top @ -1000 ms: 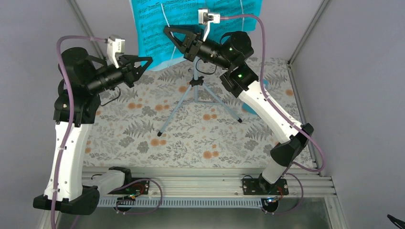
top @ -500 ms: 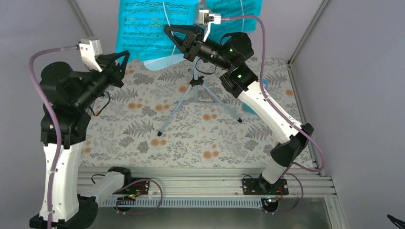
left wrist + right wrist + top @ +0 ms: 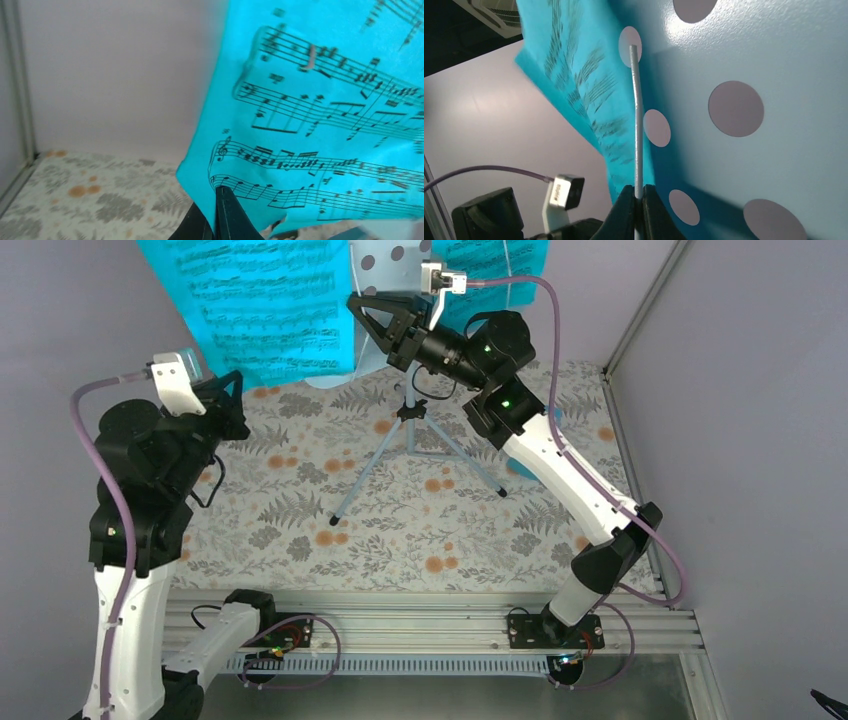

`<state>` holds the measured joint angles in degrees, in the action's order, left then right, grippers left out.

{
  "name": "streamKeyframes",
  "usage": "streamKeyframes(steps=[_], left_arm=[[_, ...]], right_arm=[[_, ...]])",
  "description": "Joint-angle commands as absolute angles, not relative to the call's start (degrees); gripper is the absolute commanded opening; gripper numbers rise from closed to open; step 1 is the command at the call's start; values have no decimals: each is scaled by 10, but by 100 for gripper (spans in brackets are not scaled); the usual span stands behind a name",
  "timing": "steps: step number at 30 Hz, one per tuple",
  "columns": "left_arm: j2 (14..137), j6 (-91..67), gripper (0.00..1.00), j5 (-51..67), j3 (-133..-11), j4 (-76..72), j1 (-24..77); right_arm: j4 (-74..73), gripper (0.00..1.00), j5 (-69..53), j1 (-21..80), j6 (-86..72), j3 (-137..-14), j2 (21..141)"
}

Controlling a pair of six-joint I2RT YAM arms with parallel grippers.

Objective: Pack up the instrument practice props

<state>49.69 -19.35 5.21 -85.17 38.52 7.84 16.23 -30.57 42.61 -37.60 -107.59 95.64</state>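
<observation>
A turquoise sheet-music page hangs at the back left, its lower corner pinched in my left gripper. In the left wrist view the shut fingertips clamp the page by its bottom stave. The pale blue music stand stands on thin tripod legs at mid-table. Its perforated desk shows at the top. My right gripper is shut on the desk's thin white retaining wire, beside the holed desk. A second page still lies on the desk's right half. I see no metronome clearly.
A floral cloth covers the table, with grey walls on three sides and metal corner posts. A small teal patch peeks out behind the right forearm. The left wrist camera sits close below the page in the right wrist view.
My left arm has swung to the left, drawing the page leftward off the stand and uncovering the perforated desk. The right gripper has held its place on the wire.
</observation>
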Motion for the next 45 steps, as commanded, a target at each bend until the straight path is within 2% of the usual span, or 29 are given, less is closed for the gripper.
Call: streamKeyframes(steps=[1,9,17,19,26,31,40,45], left_arm=[[478,-174,2,-25,-784,400,76],[457,-228,2,2,-632,317,76],[467,-247,2,4,-478,251,67],[483,-245,2,21,-444,233,53],[584,-220,2,130,-385,177,-29],[677,-183,2,169,-404,166,-77],[859,-118,2,177,-517,188,-113],[918,-97,2,159,-594,223,-113]], right_arm=[[151,3,-293,421,-370,-1062,936],[151,4,-286,420,-371,-1051,933],[156,28,-281,419,-364,-1032,922],[154,36,-282,419,-358,-1027,915],[137,79,-262,419,-323,-999,873],[137,100,-233,419,-295,-953,822],[116,100,-151,419,-241,-862,702],[78,100,-63,419,-211,-803,630]])
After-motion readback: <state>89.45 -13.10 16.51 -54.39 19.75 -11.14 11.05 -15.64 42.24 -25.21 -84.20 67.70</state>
